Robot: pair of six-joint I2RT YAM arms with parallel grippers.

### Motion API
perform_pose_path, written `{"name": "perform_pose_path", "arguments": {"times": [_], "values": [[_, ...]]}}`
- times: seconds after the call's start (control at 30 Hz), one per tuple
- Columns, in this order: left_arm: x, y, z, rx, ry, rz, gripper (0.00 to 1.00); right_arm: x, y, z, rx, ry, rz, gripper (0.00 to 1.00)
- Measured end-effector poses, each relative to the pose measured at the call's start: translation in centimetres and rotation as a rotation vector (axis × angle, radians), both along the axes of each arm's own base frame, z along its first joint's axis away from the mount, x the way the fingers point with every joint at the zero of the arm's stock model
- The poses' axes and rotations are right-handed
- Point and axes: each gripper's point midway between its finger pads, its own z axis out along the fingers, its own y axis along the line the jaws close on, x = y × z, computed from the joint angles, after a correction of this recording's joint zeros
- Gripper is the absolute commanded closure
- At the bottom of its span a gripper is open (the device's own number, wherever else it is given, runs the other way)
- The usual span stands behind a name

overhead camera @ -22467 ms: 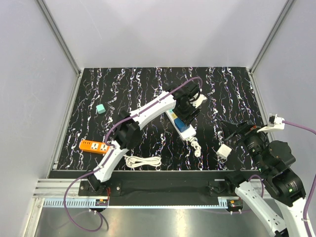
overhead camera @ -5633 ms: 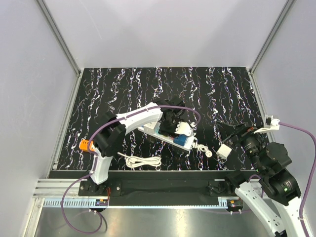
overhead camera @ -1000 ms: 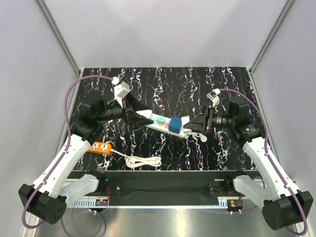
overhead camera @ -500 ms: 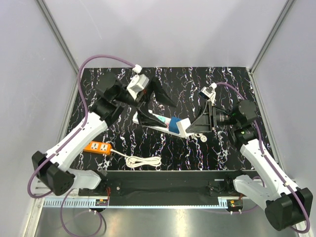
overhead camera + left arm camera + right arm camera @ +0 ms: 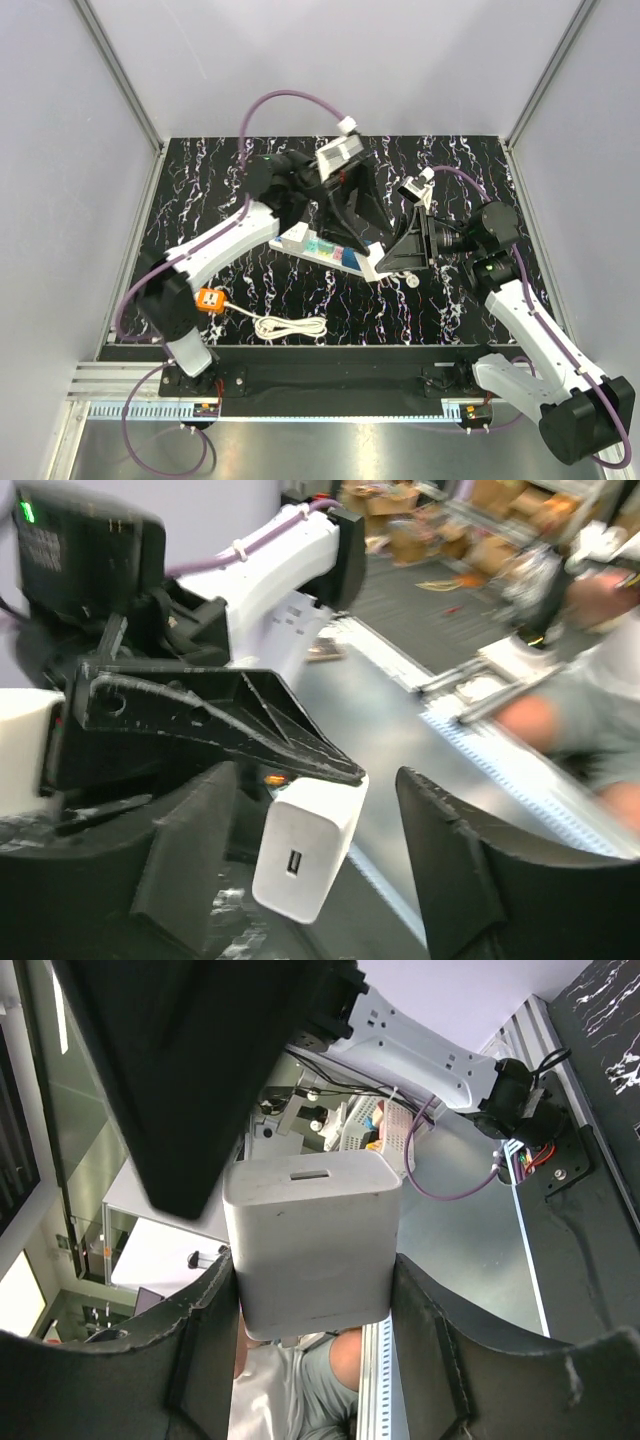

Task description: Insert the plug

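Overhead first, for the plug: sits on the white power strip, toward its right-hand end, just beside a small teal cube on the same strip. Shows only as a patch of royal blue, partly hidden beneath black fingers. Looks seated in a socket, though hard to say how deep from so high up.

As for the strip itself: lies slantwise near the middle of the black marbled table, left end farther back, right end nearer the front.

Next, the left gripper: hangs right above the plug and the teal cube, reaching in from the left and roughly level. Holds nothing. Shows fingers spread wide apart in the left wrist view, one at each lower corner.

Then the right gripper: points in from the right, high above the strip's right-hand end. Pinches a white USB charger between both fingers, pressed against its two sides. Appears again in the left wrist view as a black wedge over the same charger, USB port facing the lens, framed between the spread left fingers. Cannot separate charger from strip end in the overhead view.

Off to the front left, well apart from all this: an orange socket block, with a white cord looped just beside it.
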Motion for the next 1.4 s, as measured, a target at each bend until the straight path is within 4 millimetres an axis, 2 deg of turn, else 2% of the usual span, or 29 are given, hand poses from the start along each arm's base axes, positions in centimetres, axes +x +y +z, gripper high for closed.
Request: {"name": "perform_pose_path", "arguments": {"times": [0.1,0.2,0.47,0.7,0.77,0.8,0.9,0.97,1.03,1.07,1.1,1.13,1.2,1.33,1.4], "values": [[0.3,-1.3,-0.9,0.101,0.123,-0.039,0.34,0.0,0.1,-0.1,-0.002,0.005,0.005,1.00],[-0.2,-1.6,-1.4,0.168,0.194,-0.063,0.29,0.0,0.1,-0.1,-0.001,0.004,0.006,1.00],[-1.1,-1.1,-0.9,0.181,0.210,-0.079,0.24,-0.1,0.2,0.1,0.002,-0.004,0.009,1.00],[-1.8,-0.4,-1.0,0.174,0.199,-0.078,0.25,-0.2,0.1,1.6,0.016,-0.032,0.009,1.00],[-1.8,-0.4,-1.0,0.167,0.191,-0.078,0.29,-0.3,0.1,2.1,0.021,-0.042,0.010,1.00],[-1.8,-0.4,-1.0,0.166,0.189,-0.078,0.37,-0.3,0.1,2.3,0.023,-0.045,0.010,1.00],[-1.7,-0.4,-1.1,0.161,0.184,-0.077,0.77,-0.5,0.0,2.6,0.025,-0.043,0.014,1.00],[-1.9,-0.3,-1.0,0.093,0.096,-0.078,0.77,-0.7,0.0,2.6,0.014,0.000,0.028,1.00],[-2.1,-0.1,-0.7,0.085,0.079,-0.079,0.76,-0.8,0.0,2.9,0.020,-0.007,0.026,1.00],[-2.1,-0.1,-0.7,0.081,0.079,-0.079,0.73,-0.9,0.0,3.0,0.021,-0.008,0.029,1.00],[-2.1,-0.1,-0.7,0.081,0.082,-0.079,0.58,-0.9,0.0,3.0,0.020,-0.006,0.030,1.00],[-2.2,-0.1,-0.8,0.083,0.085,-0.078,0.29,-0.9,0.0,2.9,0.019,-0.003,0.031,1.00],[-2.3,0.1,-1.0,0.098,0.104,-0.078,0.26,-0.6,0.1,2.9,0.020,0.001,0.025,1.00],[-2.3,0.1,-1.7,0.120,0.126,-0.079,0.27,-0.1,0.3,2.9,0.028,0.000,0.023,1.00],[-2.2,0.0,-1.9,0.128,0.135,-0.079,0.42,0.2,0.4,3.1,0.034,0.000,0.025,1.00]]}}
